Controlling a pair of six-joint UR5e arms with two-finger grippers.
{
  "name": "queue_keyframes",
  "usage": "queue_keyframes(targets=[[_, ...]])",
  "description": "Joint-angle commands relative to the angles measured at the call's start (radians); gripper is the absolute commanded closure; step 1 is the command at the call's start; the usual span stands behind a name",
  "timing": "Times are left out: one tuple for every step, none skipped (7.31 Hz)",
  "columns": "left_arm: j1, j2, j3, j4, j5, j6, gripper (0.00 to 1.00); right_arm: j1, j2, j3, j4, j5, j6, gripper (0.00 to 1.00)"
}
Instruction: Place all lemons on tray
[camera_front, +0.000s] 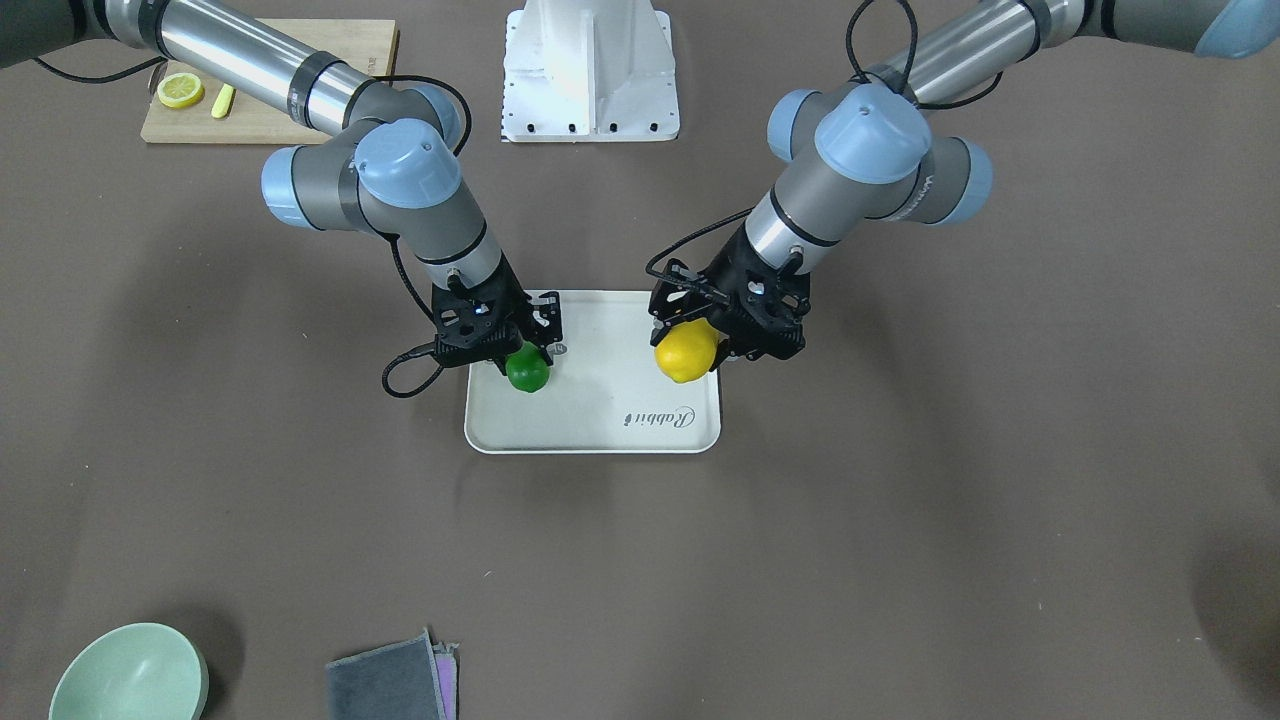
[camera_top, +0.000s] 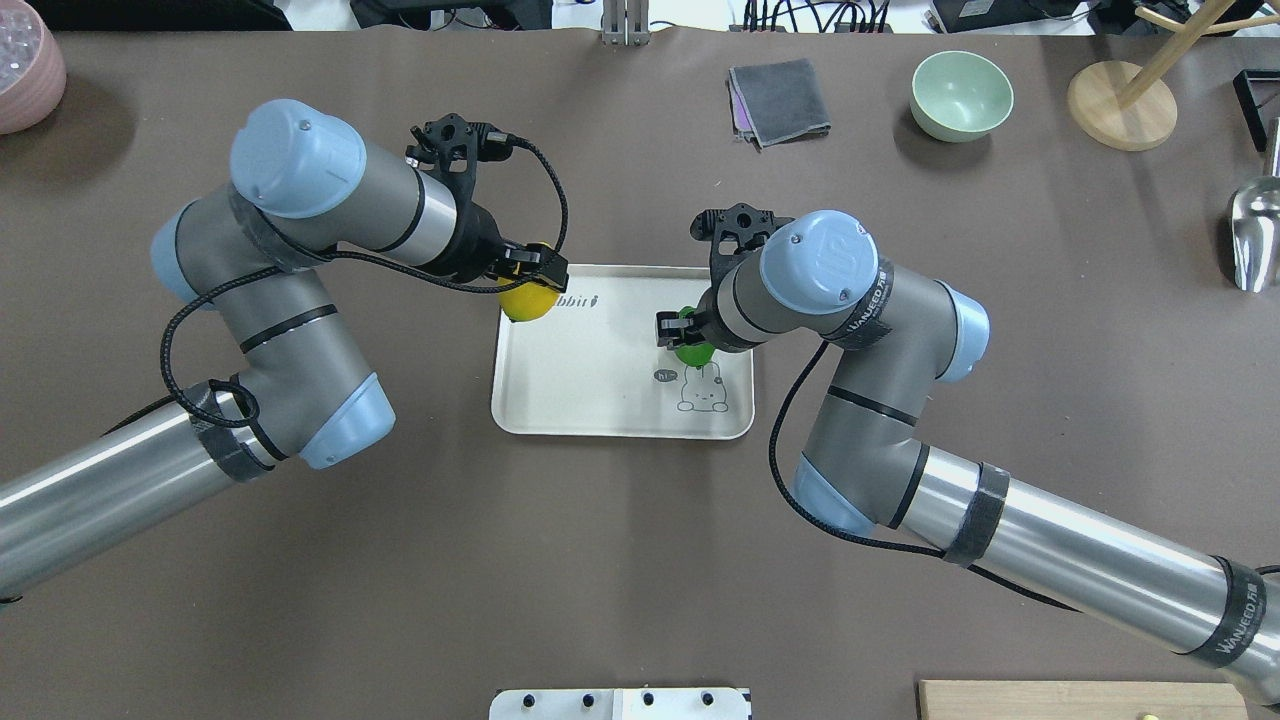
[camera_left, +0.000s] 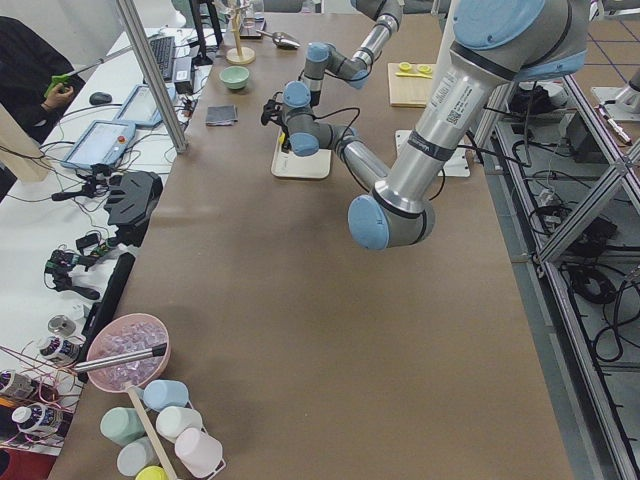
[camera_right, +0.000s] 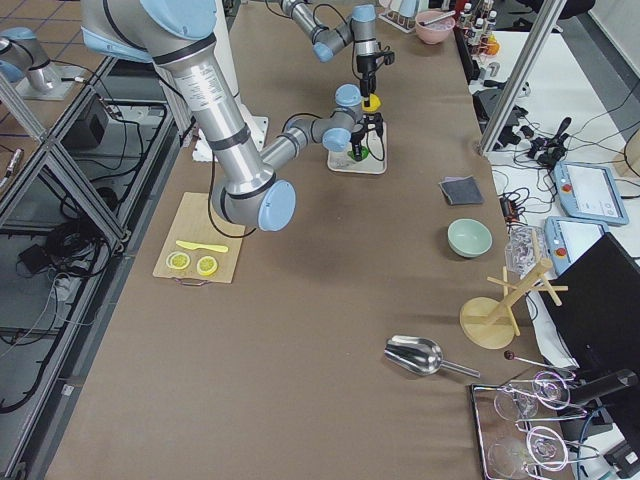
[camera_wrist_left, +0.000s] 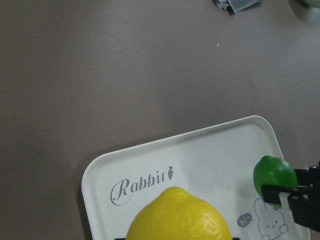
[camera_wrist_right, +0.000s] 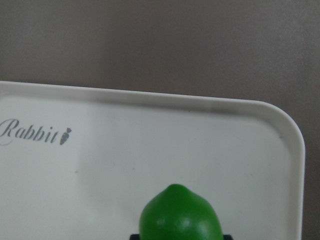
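The cream-white tray (camera_front: 600, 425) (camera_top: 600, 405) lies at the table's middle. My left gripper (camera_front: 700, 343) (camera_top: 531, 279) is shut on the yellow lemon (camera_front: 684, 356) (camera_top: 527, 304) and holds it raised over the tray's corner by the "Rabbit" script. My right gripper (camera_front: 519, 354) (camera_top: 684, 334) is shut on the green lemon (camera_front: 528, 373) (camera_top: 693, 352), low over the tray beside the rabbit drawing. The left wrist view shows the yellow lemon (camera_wrist_left: 177, 215), the tray (camera_wrist_left: 210, 155) and the green lemon (camera_wrist_left: 272, 172). The right wrist view shows the green lemon (camera_wrist_right: 180, 216) over the tray (camera_wrist_right: 150, 140).
A bamboo cutting board (camera_front: 270, 122) with a lemon slice (camera_front: 180, 90) lies near the robot's right side. A green bowl (camera_top: 961, 93), a grey cloth (camera_top: 780, 100), a wooden stand (camera_top: 1120, 105) and a metal scoop (camera_top: 1255, 235) are at the far right. A pink bowl (camera_top: 25, 65) is far left.
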Motion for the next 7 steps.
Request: queue_keyframes(targets=[[0.076, -0.013, 0.032, -0.008, 0.099, -0.009, 1.00, 0.035, 0.035, -0.001, -0.003, 0.012, 0.004, 0.00], [0.107, -0.011, 0.037, -0.008, 0.134, -0.024, 1.00, 0.068, 0.038, 0.005, -0.006, 0.035, 0.004, 0.00], [0.144, -0.011, 0.052, -0.010, 0.176, -0.058, 1.00, 0.132, 0.038, 0.008, -0.012, 0.125, 0.002, 0.00], [0.175, -0.014, 0.055, -0.010, 0.215, -0.064, 1.00, 0.184, 0.035, 0.008, -0.014, 0.191, -0.014, 0.00], [0.179, -0.014, 0.057, -0.010, 0.222, -0.080, 1.00, 0.212, 0.028, 0.008, -0.014, 0.210, -0.018, 0.00], [0.179, -0.011, 0.058, -0.008, 0.224, -0.077, 0.34, 0.229, 0.020, 0.011, -0.014, 0.217, -0.031, 0.00], [0.175, -0.008, 0.050, -0.007, 0.245, -0.074, 0.02, 0.249, 0.008, 0.016, -0.014, 0.224, -0.031, 0.00]])
